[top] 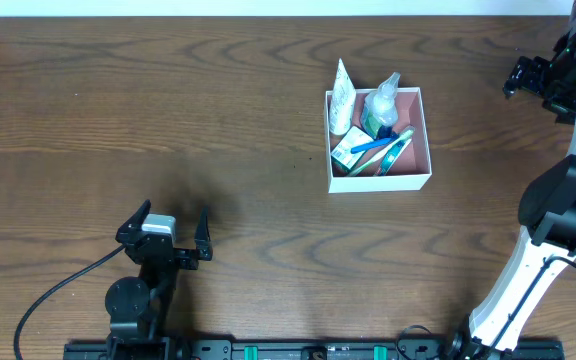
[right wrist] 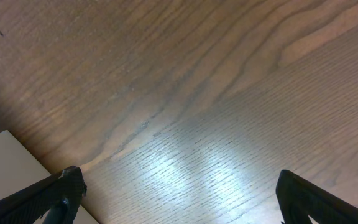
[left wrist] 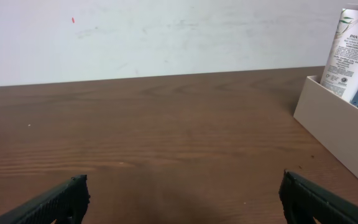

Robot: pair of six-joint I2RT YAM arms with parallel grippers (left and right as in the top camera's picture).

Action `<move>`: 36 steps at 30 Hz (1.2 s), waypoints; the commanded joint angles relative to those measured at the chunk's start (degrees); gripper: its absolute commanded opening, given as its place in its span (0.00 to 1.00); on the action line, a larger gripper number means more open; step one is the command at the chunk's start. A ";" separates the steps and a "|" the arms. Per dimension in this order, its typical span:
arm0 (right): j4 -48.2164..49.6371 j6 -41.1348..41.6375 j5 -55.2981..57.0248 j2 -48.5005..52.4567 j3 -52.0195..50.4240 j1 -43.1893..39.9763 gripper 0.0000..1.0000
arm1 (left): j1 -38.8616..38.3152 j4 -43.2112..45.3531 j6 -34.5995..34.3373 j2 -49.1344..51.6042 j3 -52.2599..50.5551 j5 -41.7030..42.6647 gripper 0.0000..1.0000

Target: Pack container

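Observation:
The container (top: 423, 128), a square shallow box with white walls and a pink-brown inside, sits right of centre on the table. In it lie a white tube (top: 341, 97), a clear bottle (top: 381, 100), a blue toothbrush (top: 373, 146) and other small toiletries. Its white wall (left wrist: 328, 127) and the tube (left wrist: 350, 50) show at the right of the left wrist view. My left gripper (top: 175, 228) is open and empty near the front left. My right gripper (top: 520, 77) is open and empty, right of the container at the far right; a pale corner (right wrist: 8, 171) shows in its view.
The wood-grain table (top: 218, 120) spreads around the container. A white wall (left wrist: 166, 31) stands behind the table's far edge. A black cable (top: 58, 285) runs from the left gripper towards the front.

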 commanded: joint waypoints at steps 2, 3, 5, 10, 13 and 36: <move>-0.04 0.74 0.39 0.00 -0.09 0.09 0.99 | 0.33 -0.24 -0.07 -0.39 -1.88 0.39 0.98; -0.02 0.74 0.39 0.00 -0.09 0.09 0.99 | 0.33 -0.24 -0.07 -0.39 -1.88 0.39 0.98; -0.04 0.74 0.39 0.00 -0.09 0.09 0.99 | 0.33 -0.24 -0.07 -0.39 -1.88 0.39 0.98; -0.04 0.74 0.42 -0.46 -0.09 0.52 0.99 | 0.33 -0.24 -0.07 -0.39 -1.88 0.39 0.98; -0.04 0.74 0.42 -3.87 -0.09 2.25 0.99 | 0.33 -0.24 -0.07 -0.39 -1.88 0.39 0.98; 26.91 1.36 0.50 -57.22 -43.65 24.59 0.99 | 0.33 -0.24 -0.07 -0.39 -1.88 0.39 0.98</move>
